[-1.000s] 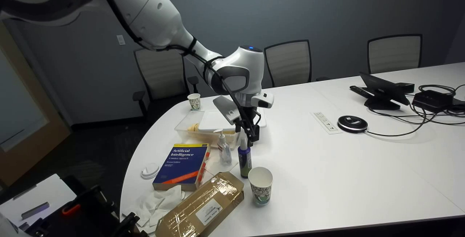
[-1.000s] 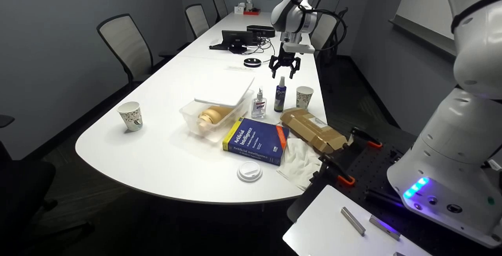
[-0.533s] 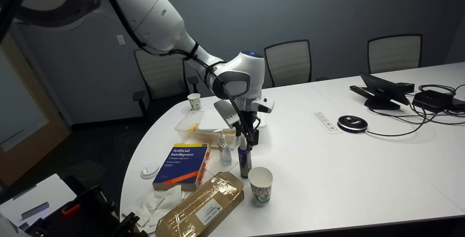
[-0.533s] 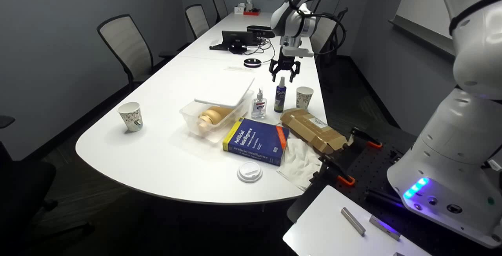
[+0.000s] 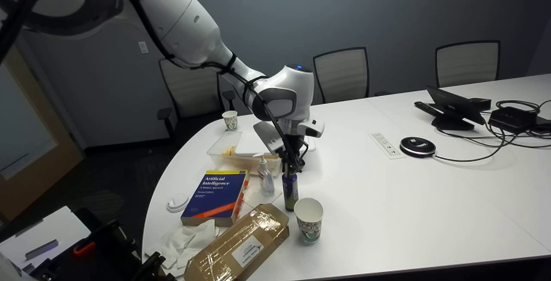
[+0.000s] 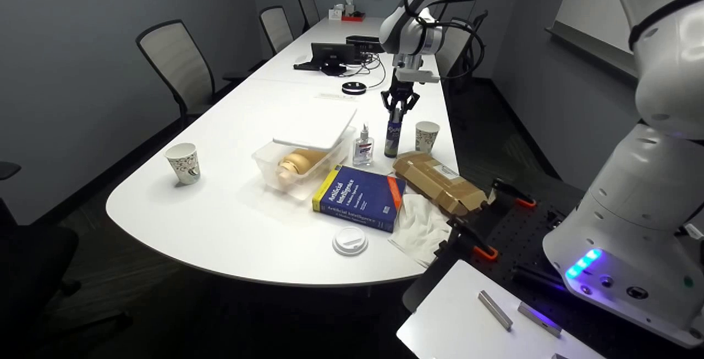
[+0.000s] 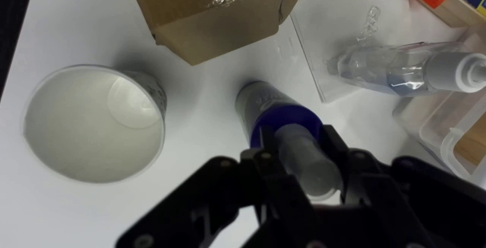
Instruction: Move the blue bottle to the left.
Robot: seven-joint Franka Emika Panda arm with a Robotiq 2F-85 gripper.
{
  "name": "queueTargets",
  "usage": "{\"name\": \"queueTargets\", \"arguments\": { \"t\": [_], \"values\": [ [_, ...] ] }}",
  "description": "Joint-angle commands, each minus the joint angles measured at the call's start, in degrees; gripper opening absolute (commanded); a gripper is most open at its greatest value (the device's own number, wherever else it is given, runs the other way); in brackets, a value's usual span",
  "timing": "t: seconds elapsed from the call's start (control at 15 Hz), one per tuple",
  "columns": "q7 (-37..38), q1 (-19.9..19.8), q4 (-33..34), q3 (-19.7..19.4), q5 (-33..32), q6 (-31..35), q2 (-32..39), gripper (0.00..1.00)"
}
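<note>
The blue bottle stands upright on the white table, between the sanitizer bottle and a paper cup. In the wrist view the bottle is seen from above, with its dark blue shoulder and pale cap. My gripper has come down over it from above and is closing on the pale cap. One black finger lies along each side of the cap in the wrist view, where the gripper sits just over the blue shoulder. In an exterior view the gripper covers most of the cap.
Close to the bottle are a paper cup, a cardboard box and a clear sanitizer bottle. A thick blue book and a plastic container lie farther off. Another paper cup stands near the table's rounded end.
My gripper has lowered onto the bottle's top, and its fingers, wide apart before, are coming together around the cap. The bottle stands where it was.
</note>
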Motion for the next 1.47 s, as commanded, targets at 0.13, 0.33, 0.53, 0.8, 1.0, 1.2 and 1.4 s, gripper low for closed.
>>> {"name": "queueTargets", "arguments": {
  "t": [0.13, 0.33, 0.53, 0.8, 1.0, 1.2, 1.4],
  "values": [
    [1.91, -0.37, 1.29, 0.4, -0.86, -0.56, 0.19, 0.08],
    [2.13, 0.03, 1.29, 0.18, -1.39, -0.82, -0.51, 0.08],
    [3.85, 1.36, 0.57, -0.71, -2.98, -1.16, -3.02, 0.08],
    [9.7, 4.96, -1.25, -2.92, -7.89, -2.81, -8.81, 0.08],
    [12.76, 7.77, -3.78, -3.41, -11.83, -5.94, -14.93, 0.08],
    [12.8, 10.27, -7.47, -2.28, -14.77, -10.3, -21.97, 0.08],
    [12.59, 12.67, -11.52, -0.86, -17.16, -13.1, -28.86, 0.08]
  ]
}}
